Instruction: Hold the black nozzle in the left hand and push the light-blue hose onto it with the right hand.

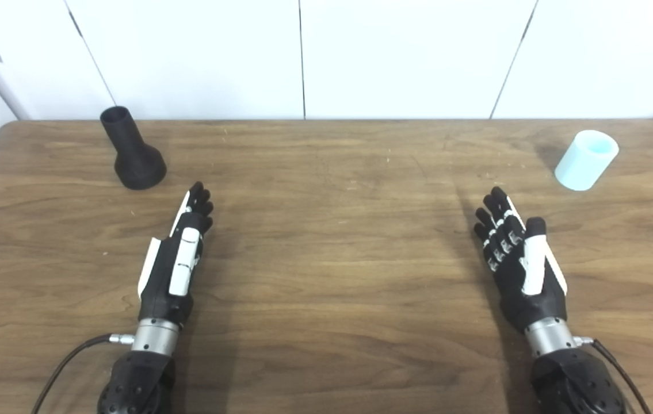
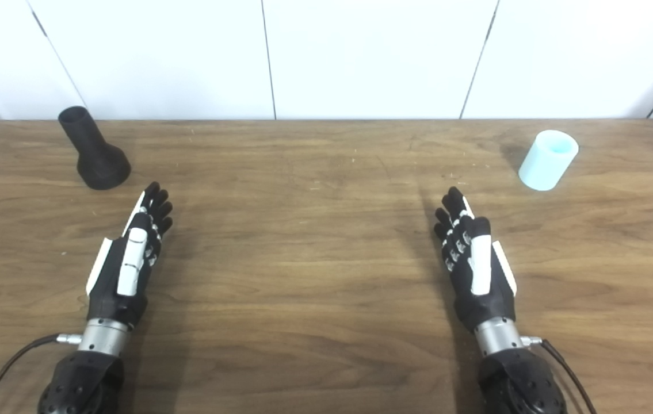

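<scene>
Task looking unstarted: nothing grasped, nothing joined.

Left robot hand (image 1: 172,261) hovering empty over wooden tabletop (image 1: 326,241), fingers extended. Black nozzle (image 1: 132,150) standing just ahead of it, matte, flared base, narrow neck up.

Right robot hand (image 1: 519,253) likewise empty, fingers spread. Light-blue hose (image 1: 585,160) sitting ahead, slightly right: short smooth open tube.

Grasping both, then pushing together, remaining.

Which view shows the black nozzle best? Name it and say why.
The left eye view: the black nozzle stands well inside the frame there, its open narrow end up and its wide base on the table. The right eye view shows it whole too, only nearer the left edge.
</scene>
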Available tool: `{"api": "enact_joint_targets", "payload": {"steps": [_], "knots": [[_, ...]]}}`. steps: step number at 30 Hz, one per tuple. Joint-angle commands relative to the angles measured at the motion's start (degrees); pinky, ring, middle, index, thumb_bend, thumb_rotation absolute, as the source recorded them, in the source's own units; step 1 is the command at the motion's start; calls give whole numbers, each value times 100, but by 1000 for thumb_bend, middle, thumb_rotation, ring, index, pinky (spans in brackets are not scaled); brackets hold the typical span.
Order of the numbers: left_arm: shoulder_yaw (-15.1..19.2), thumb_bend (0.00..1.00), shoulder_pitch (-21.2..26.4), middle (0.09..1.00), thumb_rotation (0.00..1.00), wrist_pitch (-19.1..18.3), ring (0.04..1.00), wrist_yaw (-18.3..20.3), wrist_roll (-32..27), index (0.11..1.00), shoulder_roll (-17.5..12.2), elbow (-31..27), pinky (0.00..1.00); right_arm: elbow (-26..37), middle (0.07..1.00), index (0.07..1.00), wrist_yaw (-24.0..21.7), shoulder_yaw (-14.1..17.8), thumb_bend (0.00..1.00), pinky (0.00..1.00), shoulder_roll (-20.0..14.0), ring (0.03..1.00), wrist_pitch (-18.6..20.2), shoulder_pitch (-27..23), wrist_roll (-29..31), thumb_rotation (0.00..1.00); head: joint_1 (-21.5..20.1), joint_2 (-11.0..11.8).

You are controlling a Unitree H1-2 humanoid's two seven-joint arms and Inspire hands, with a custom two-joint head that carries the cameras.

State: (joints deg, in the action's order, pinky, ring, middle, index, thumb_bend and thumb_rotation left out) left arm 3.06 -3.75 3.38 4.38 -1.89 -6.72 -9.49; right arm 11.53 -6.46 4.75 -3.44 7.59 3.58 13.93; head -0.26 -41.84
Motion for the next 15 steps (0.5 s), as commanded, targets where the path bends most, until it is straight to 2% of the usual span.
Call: {"api": "enact_joint_targets", "payload": {"steps": [1, 9, 15], "knots": [[4, 538, 37, 995, 1000, 176, 998, -79, 55, 997, 41, 42, 998, -33, 1000, 1000, -7, -9, 528, 1000, -16, 1000, -138, -10, -32, 1000, -6, -2], [18, 548, 36, 990, 1000, 80, 992, -70, -12, 995, 61, 19, 983, -204, 1000, 1000, -3, -25, 539, 1000, -52, 1000, -350, -18, -88, 1000, 5, 12], [23, 548, 38, 981, 1000, 59, 986, -107, 52, 990, 77, 57, 971, -421, 1000, 1000, -12, -12, 543, 1000, -74, 1000, -693, -22, -205, 1000, 7, 80]]}}
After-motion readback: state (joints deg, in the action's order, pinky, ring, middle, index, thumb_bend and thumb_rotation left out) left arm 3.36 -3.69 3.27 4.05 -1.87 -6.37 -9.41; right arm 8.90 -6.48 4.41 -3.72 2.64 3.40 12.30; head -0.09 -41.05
